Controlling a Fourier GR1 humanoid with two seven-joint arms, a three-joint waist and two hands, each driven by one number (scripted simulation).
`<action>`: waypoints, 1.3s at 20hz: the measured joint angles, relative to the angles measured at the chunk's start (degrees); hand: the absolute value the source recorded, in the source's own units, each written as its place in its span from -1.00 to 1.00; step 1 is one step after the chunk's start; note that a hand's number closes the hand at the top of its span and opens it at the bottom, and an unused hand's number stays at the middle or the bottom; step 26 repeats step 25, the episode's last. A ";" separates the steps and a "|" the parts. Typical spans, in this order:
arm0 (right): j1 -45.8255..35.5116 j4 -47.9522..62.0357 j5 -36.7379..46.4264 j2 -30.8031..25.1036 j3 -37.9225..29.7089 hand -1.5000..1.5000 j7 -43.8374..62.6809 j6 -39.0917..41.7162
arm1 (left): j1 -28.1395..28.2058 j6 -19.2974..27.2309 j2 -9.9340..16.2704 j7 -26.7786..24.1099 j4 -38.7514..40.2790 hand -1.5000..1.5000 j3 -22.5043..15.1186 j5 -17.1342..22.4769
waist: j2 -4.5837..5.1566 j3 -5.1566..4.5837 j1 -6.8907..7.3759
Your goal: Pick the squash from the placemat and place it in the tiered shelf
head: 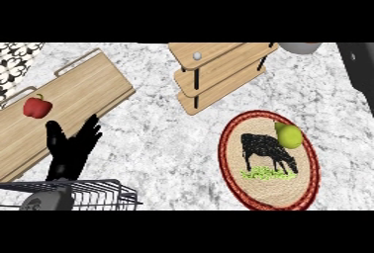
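Still on the mat: squash (289, 135) untouched.
I see it at the placemat's (310, 183) upper right edge; my left hand (70, 148) rests released, fingers up, near the bench's (168, 143) left edge.

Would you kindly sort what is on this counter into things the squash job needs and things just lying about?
Needed:
- yellow-green squash, lying on the mat's upper right part
- round woven placemat with red rim and black cow
- wooden tiered shelf
- left hand, open, fingers up, at lower left

Lying about:
- red bell pepper on the wooden cutting board
- dark wire basket
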 measured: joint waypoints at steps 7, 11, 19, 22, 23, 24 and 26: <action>-1.70 2.21 -5.81 -2.76 -6.78 -1.00 3.69 -3.54 | -0.29 0.23 -0.89 -0.63 0.44 0.00 -0.36 -0.64 | 0.27 0.02 0.48; -1.14 2.78 -5.79 -6.57 -7.94 -1.00 4.28 -7.54 | -0.76 0.27 -1.19 -1.24 0.82 0.00 -0.41 -0.95 | 0.41 0.02 0.61; 0.20 5.33 -8.61 -16.60 -12.64 -1.00 7.61 -9.59 | -0.38 -0.86 -0.78 -1.36 0.51 0.00 -0.08 -0.47 | 0.80 0.06 1.25; 1.96 6.40 -9.78 -20.12 -13.98 -1.00 7.46 -6.21 | -0.30 -0.80 -1.07 -1.28 -0.21 0.00 -0.47 -0.71 | 0.93 0.12 1.52; 2.26 6.72 -10.04 -21.32 -14.27 -1.00 7.62 -4.81 | -0.70 -0.63 -1.33 -1.38 0.20 0.00 -0.55 -0.86 | 1.06 0.12 1.56; 2.69 6.93 -10.17 -22.51 -14.43 -1.00 7.53 -3.38 | -0.97 -0.69 -1.28 -1.25 0.25 0.00 -0.40 -0.72 | 1.14 0.12 1.67; 3.25 7.04 -10.22 -23.29 -14.55 -1.00 6.99 -2.63 | -1.34 -0.71 -1.02 -0.64 0.00 0.00 -0.41 -0.77 | 1.25 0.14 1.90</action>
